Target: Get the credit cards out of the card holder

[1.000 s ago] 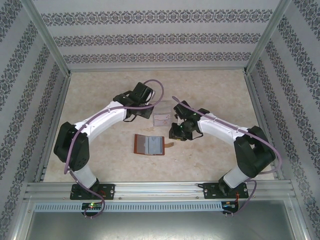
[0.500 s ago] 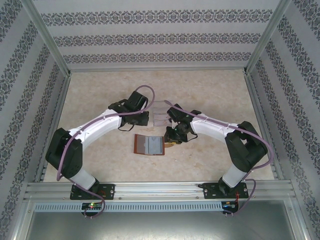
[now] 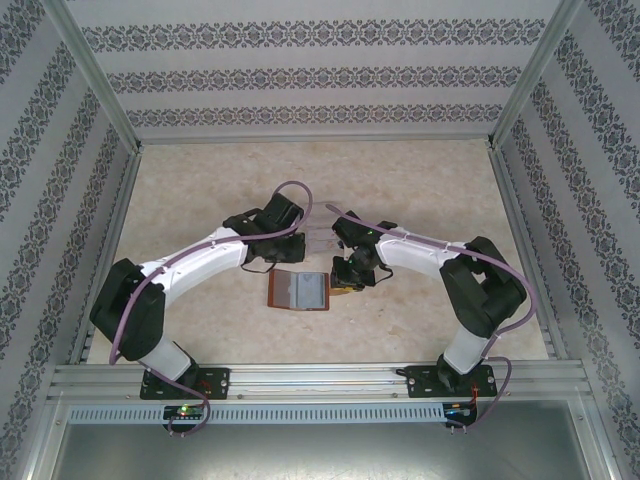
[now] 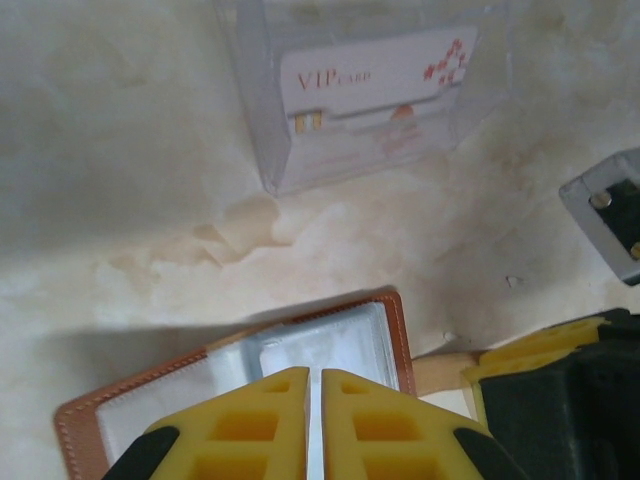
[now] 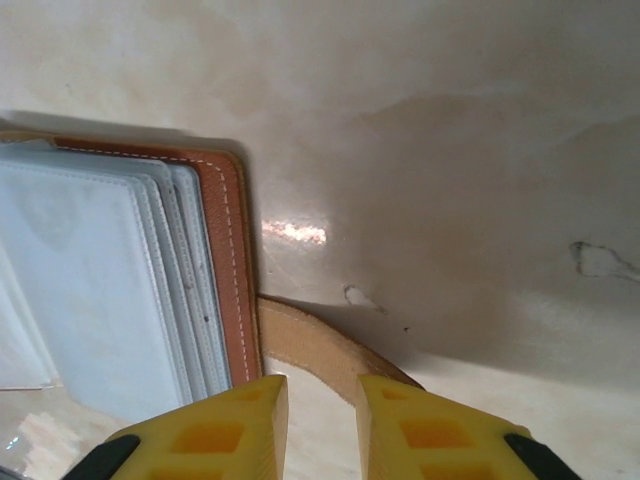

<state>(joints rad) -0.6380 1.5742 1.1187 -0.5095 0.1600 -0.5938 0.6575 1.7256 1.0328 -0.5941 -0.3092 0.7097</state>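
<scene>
While the open brown leather card holder (image 3: 299, 290) lies mid-frame on the beige counter (image 3: 200, 200), left fingers (image 4: 250, 425) press together above it, right fingers (image 5: 420, 430) slightly spread at its strap (image 5: 310, 345).

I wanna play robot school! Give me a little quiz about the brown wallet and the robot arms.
1. True or false: the card holder lies open on the table.
2. Which word is printed on the card inside the clear rack? A) VIP B) BANK C) LIBRARY
3. Fill in: the brown strap lies right by the fingertips of the ____ gripper.
Key: 1 true; 2 A; 3 the right gripper.
</scene>
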